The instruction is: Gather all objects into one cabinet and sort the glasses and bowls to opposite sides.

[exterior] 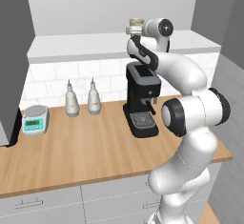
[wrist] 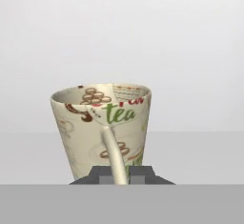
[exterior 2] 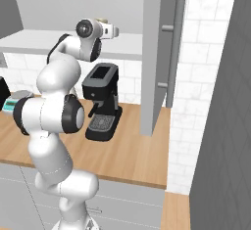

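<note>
A cream mug printed with "tea" stands upright on the white shelf board of the cabinet, its handle turned toward me. My gripper is shut on that handle, a dark fingertip on either side of it. In the left base view the mug peeks out above the hand, and the gripper is raised to the shelf. From the right base the mug shows just behind the hand, with the gripper over the shelf.
A black coffee machine stands on the wooden counter directly below the hand. Two pale bottles and a small scale sit to its left. An open cabinet door hangs close on the right.
</note>
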